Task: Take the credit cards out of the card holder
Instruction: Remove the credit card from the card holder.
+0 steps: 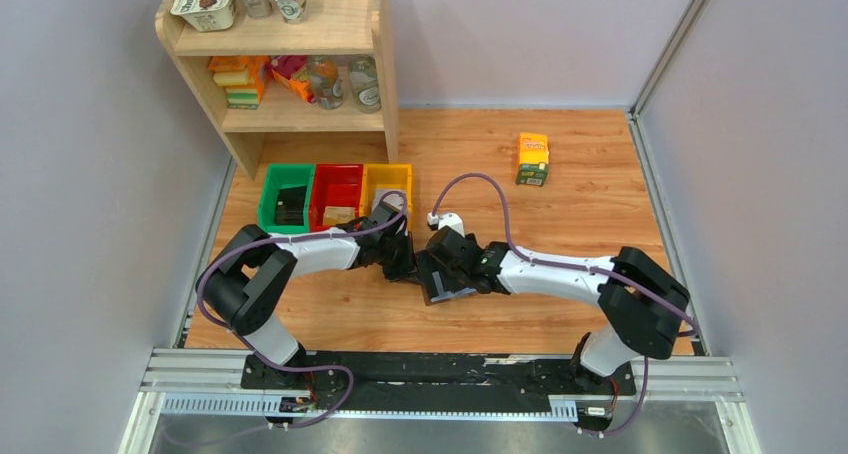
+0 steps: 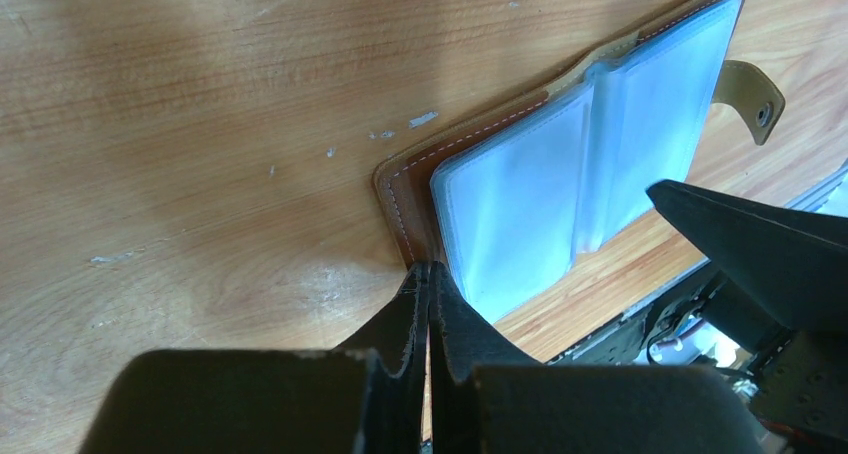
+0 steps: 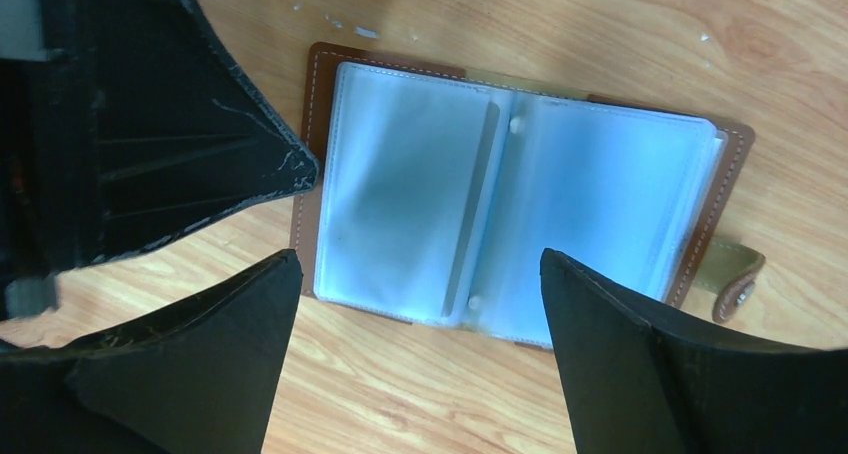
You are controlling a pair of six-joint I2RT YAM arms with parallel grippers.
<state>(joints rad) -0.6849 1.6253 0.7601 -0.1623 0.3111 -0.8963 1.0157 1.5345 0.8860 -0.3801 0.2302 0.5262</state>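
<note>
Left end effector (image 2: 428, 279): fingers together, tips bearing on a corner of the leather cover (image 2: 400, 189). Whether any leather is pinched between them cannot be told.

Right end effector (image 3: 418, 259): fingers well apart, poised over the open pages and straddling them, with no visible contact.

Card holder (image 3: 520, 204): lying open and flat on the surface (image 2: 200, 124) between the two arms, clasp tab (image 3: 735, 279) splayed to one side.

Sleeves (image 3: 400, 174): pale, clear and glossy. No credit cards can be made out in the two facing pages.

Assessment: the holder is light and would likely slide unless pinned at the cover. The sleeves are soft and slippery, so a poor place to grip. Any card would be thin and stiff, best taken by an exposed edge at a sleeve mouth.
</note>
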